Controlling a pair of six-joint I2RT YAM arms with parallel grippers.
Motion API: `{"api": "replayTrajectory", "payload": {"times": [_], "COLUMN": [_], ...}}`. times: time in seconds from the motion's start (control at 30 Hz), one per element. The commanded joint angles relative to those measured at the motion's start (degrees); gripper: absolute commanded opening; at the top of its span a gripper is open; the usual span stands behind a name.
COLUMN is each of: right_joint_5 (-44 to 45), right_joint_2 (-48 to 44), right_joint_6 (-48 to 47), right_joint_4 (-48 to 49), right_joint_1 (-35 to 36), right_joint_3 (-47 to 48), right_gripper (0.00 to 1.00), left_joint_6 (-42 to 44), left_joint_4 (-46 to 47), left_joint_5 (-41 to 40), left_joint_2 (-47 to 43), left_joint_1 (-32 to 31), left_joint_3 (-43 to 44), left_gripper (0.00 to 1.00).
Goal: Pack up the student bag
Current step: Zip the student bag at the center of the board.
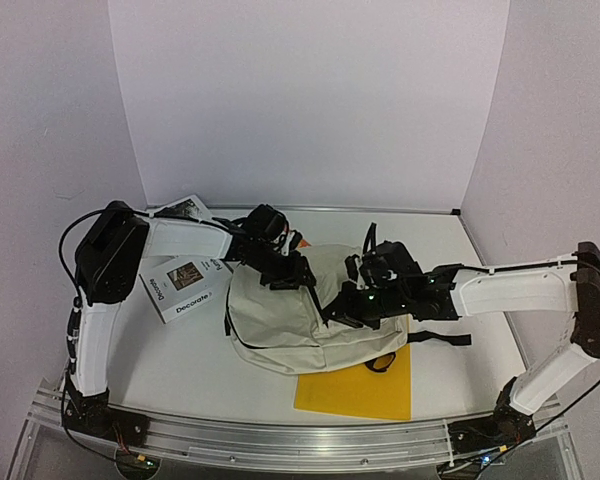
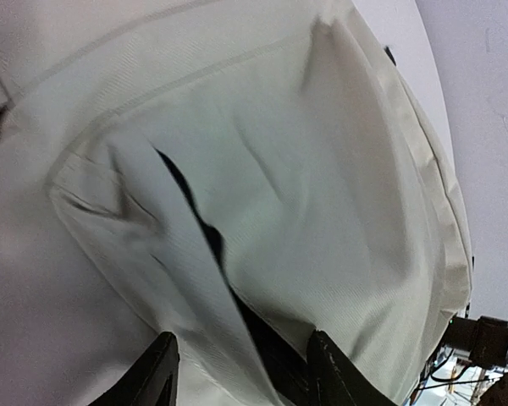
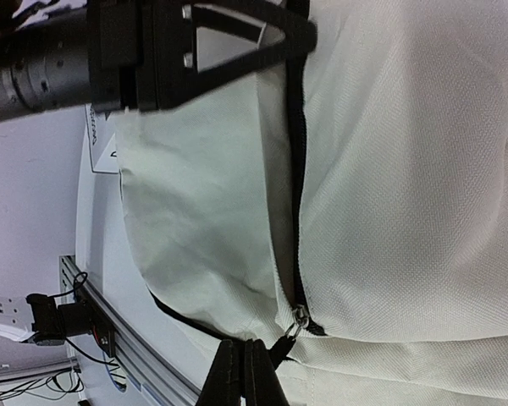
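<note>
The student bag [image 1: 280, 320] lies flat on the bench [image 1: 180, 350], directly beneath both claws. The left claw [image 2: 241, 342] stands apart, its fingers straddling the dark slit [image 2: 212, 245] of the unzipped mouth just ahead of it, probably to work the zipper. The right claw [image 3: 245, 345] is pressed together, with the zipper pull [image 3: 296, 321] just beside its tips. Whether it pinches the tab I cannot tell, but it likely steadies that end. The fabric is cream, soft, creased and black-trimmed.
</note>
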Motion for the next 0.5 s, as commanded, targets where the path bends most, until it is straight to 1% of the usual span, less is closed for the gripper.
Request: {"api": "replayTrajectory", "payload": {"times": [0.0,0.07,0.3,0.47], "right_joint_5": [2.33,2.56,4.25,4.77], "right_joint_2": [-0.64,-0.76,-1.78,-2.11], "right_joint_6": [0.11,0.36,0.33,0.33], "right_joint_4": [-0.41,-0.21,-0.11,-0.11], "right_joint_1": [0.42,0.43,0.39,0.42], "right_joint_3": [2.11,1.82,1.74,1.59], "right_gripper": [0.0,0.0,0.0,0.0], "left_joint_6": [1.06,-0.25,-4.23,-5.69], "left_joint_4": [-3.27,-3.53,-3.37,-2.88], "left_joint_5": [-1.11,-1.52,-1.37,-1.65], "left_joint_2": [-5.35,-6.33,-9.72,-10.18], "left_joint_1": [-3.92,-4.71,-7.29,-9.07], "left_joint_3": [-2.15,-3.3,-8.38,-8.98], "left_gripper": [0.53,0.52,0.42,0.39]}}
